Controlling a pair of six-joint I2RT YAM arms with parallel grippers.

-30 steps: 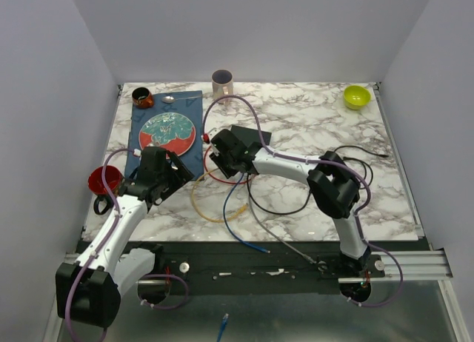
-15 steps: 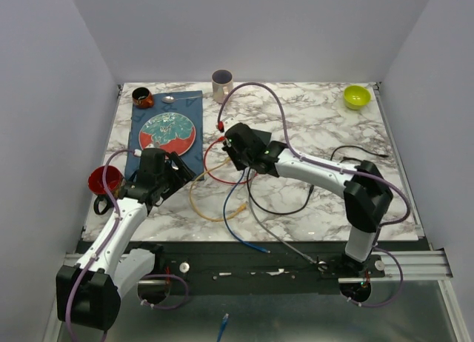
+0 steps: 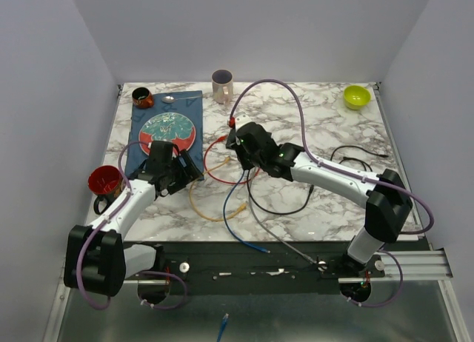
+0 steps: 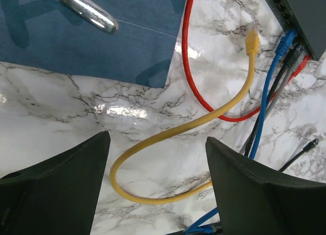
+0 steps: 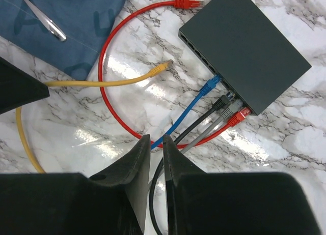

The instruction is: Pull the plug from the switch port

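The switch (image 5: 244, 52), a flat matte-black box, lies on the marble with blue (image 5: 211, 85), black, grey and red (image 5: 239, 114) plugs in its near edge. A yellow plug (image 5: 160, 68) lies loose beside it, and a loose red plug (image 5: 186, 2) lies at its far corner. My right gripper (image 5: 156, 143) is slightly open and empty, hovering above the cables; in the top view (image 3: 248, 146) it covers the switch. My left gripper (image 4: 158, 148) is open over the yellow cable loop (image 4: 153, 194). A corner of the switch shows in the left wrist view (image 4: 305, 11).
A blue mat (image 3: 141, 153) holds a red-green plate (image 3: 167, 131); a spoon (image 4: 86, 8) lies on it. A red cup (image 3: 104, 180) stands at the left edge, a mug (image 3: 222, 81) and a brown cup (image 3: 142, 98) at the back, a green bowl (image 3: 356, 96) back right. A black cable (image 3: 355, 157) loops on the right.
My right arm has stretched out and its gripper has moved right and back over the switch. My left gripper has barely moved.
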